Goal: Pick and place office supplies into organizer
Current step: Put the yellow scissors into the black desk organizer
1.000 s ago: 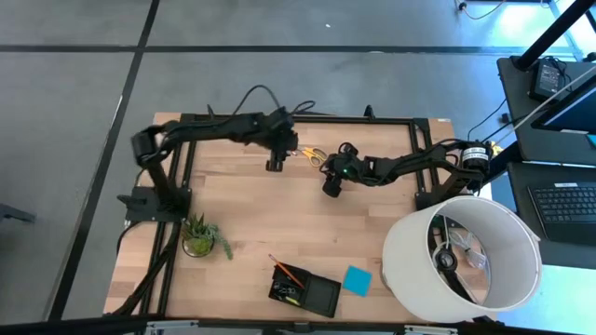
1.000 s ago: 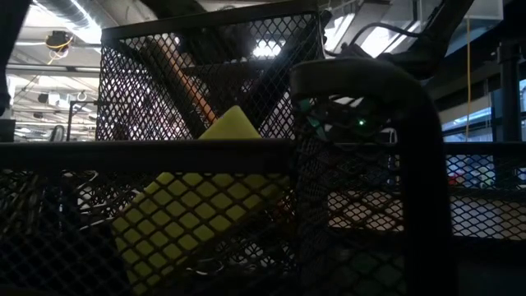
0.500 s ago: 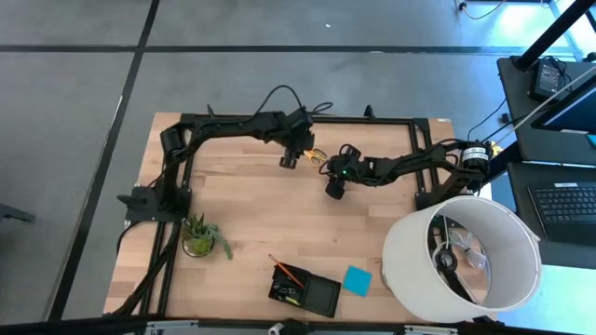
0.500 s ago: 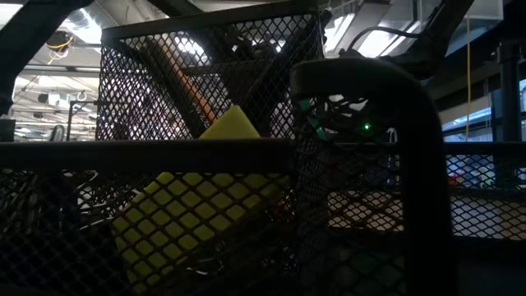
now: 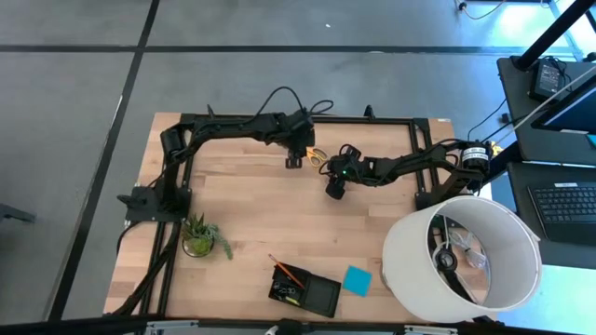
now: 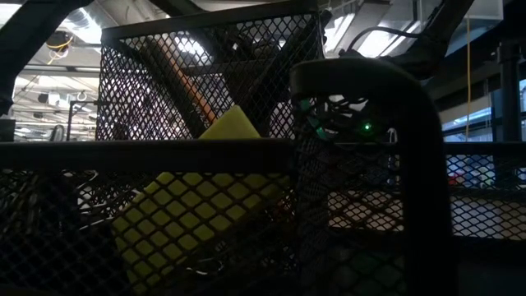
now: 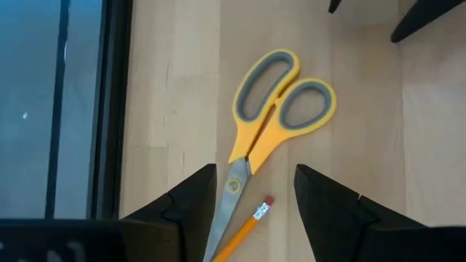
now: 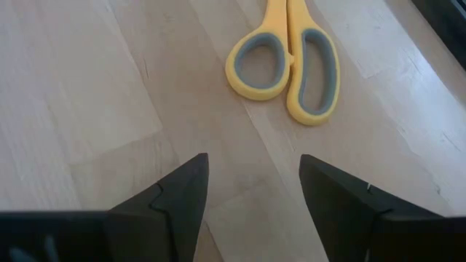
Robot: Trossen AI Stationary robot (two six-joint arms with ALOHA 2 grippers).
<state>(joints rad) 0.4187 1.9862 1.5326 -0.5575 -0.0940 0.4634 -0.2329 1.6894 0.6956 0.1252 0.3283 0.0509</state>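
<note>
Since the earlier frame, left end effector (image 7: 253, 207) has been swung to 3 o'clock, open over the yellow-handled scissors (image 7: 271, 125) on the desk (image 5: 251, 205). Pivot should be straddled, pencil (image 7: 244, 226) excluded. Right end effector (image 8: 253, 191) waits open nearby.

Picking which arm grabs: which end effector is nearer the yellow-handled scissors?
Left. The left end effector hangs open right over the yellow-handled scissors, its fingers flanking the blades. The right end effector, also open, sits a little off, short of the handle loops.
</note>
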